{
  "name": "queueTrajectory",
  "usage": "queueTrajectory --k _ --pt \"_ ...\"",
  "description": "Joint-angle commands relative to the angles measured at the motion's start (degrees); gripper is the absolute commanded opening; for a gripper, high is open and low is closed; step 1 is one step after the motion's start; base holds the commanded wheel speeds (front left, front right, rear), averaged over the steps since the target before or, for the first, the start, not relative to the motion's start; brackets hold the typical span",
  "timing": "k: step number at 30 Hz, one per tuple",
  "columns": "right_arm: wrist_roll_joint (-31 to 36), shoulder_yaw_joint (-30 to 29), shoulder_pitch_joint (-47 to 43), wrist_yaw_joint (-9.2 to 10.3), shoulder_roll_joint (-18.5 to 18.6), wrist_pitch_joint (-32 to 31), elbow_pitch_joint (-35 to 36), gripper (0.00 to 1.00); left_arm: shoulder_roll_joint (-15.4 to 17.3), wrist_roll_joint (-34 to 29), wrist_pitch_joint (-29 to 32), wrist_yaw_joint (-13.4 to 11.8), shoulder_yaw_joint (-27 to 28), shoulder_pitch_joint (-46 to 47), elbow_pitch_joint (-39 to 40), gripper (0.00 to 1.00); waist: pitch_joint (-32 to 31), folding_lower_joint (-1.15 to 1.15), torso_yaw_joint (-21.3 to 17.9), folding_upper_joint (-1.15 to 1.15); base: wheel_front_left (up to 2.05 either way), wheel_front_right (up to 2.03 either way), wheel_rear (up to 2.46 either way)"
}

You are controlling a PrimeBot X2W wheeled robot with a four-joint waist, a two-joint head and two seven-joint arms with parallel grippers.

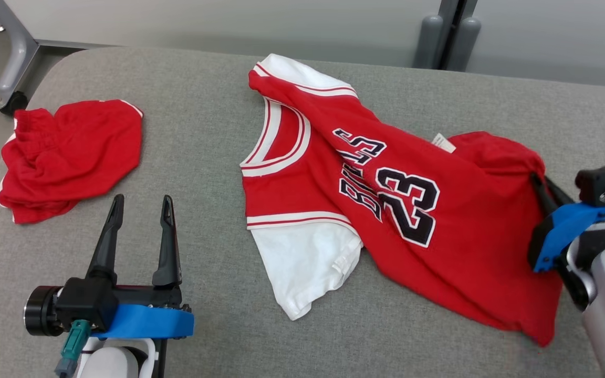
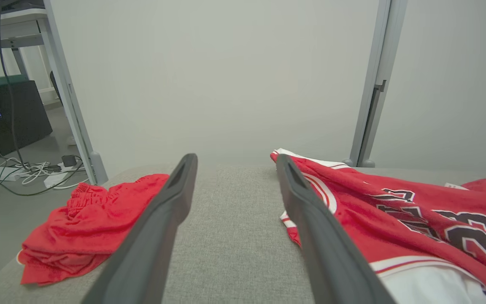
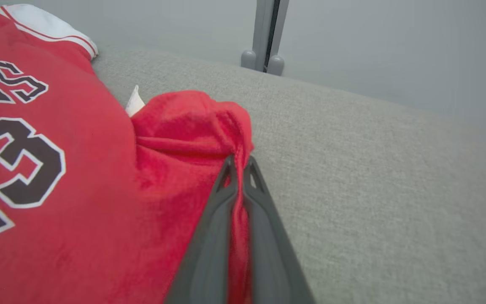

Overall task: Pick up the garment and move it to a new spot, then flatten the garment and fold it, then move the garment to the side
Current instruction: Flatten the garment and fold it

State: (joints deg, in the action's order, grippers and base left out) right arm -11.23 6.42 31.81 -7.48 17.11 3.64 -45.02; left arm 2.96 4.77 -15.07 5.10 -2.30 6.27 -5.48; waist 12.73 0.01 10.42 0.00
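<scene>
The garment [image 1: 386, 210] is a red jersey with white sleeves and the number 23, lying rumpled across the middle and right of the grey padded table [image 1: 208, 157]. My right gripper [image 1: 536, 181] is shut on a bunched fold at the jersey's right edge; in the right wrist view red cloth [image 3: 175, 147] is pinched between the closed fingers [image 3: 209, 236]. My left gripper [image 1: 142, 202] stands open over bare table at the lower left, apart from the jersey, whose collar [image 2: 323, 190] lies up and to the right of its fingers [image 2: 163, 211].
A second red garment, crumpled shorts [image 1: 66, 155], lies at the table's left edge, also in the left wrist view [image 2: 87, 219]. Grey partition panels and a post [image 1: 449, 31] stand behind the table. A cart leg with a caster [image 1: 11, 100] stands off the far left.
</scene>
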Motion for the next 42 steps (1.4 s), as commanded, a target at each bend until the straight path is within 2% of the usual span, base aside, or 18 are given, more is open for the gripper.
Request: queueTrajectory --k 1,6,12,14,15,20,25,29,35,42 --pt "0.4 -1.5 2.7 -0.02 1.2 0.7 -0.8 0.00 -0.1 0.2 -0.2 0.2 0.0 0.9 -0.3 1.00 0.6 -0.01 0.6 0.00 0.00 0.00 0.00" --pt "1.8 -5.0 8.5 -0.02 4.5 1.3 -4.1 0.00 -0.1 0.8 -0.2 0.1 -1.1 1.5 -0.5 1.00 1.8 -0.01 1.8 0.00 0.00 0.00 0.00" --pt "5.8 -10.1 14.4 -0.02 5.6 4.9 -9.4 0.00 -0.1 1.2 -0.2 0.0 -1.8 2.8 -0.8 1.00 3.2 -0.01 2.7 0.00 0.00 0.00 0.00" --pt "7.3 -11.5 15.3 -0.02 4.7 5.6 -11.9 0.81 -0.1 1.2 -0.2 -0.2 -2.0 3.0 -0.9 1.00 3.4 -0.01 2.8 0.00 0.00 0.00 0.00" --pt "8.1 -12.1 15.9 -0.02 4.4 5.8 -13.0 1.00 -0.1 1.2 -0.2 -0.2 -2.2 3.2 -1.0 1.00 3.5 -0.01 2.8 0.00 0.00 0.00 0.00" --pt "10.6 -14.2 16.9 -0.02 3.2 9.0 -16.2 1.00 -0.1 1.1 -0.2 -0.3 -2.4 3.3 -1.2 1.00 3.3 -0.01 1.9 0.00 0.00 0.00 0.00" --pt "11.1 -15.4 13.1 -0.02 2.1 11.3 -13.9 1.00 -0.1 0.7 -0.2 -0.4 -2.0 2.2 -1.6 1.00 1.5 -0.01 0.0 0.00 0.00 0.00 0.00" --pt "9.7 -16.9 7.6 -0.02 0.7 11.6 -5.6 1.00 -0.1 0.5 -0.2 -0.4 -1.4 1.0 -1.5 1.00 -0.2 -0.01 -2.0 0.00 0.00 0.00 0.00" --pt "8.2 -16.6 -6.3 -0.03 -2.6 11.6 8.5 1.00 -0.1 0.2 -0.2 -0.4 -0.9 -0.4 -1.1 1.00 -2.3 -0.01 -4.1 0.00 0.00 0.00 0.00" --pt "6.9 -14.3 -18.6 -0.02 -4.9 11.5 16.7 1.00 -0.1 -0.4 -0.2 0.1 -0.3 -1.3 -0.9 1.00 -2.9 -0.01 -5.1 0.00 0.00 0.00 0.00"
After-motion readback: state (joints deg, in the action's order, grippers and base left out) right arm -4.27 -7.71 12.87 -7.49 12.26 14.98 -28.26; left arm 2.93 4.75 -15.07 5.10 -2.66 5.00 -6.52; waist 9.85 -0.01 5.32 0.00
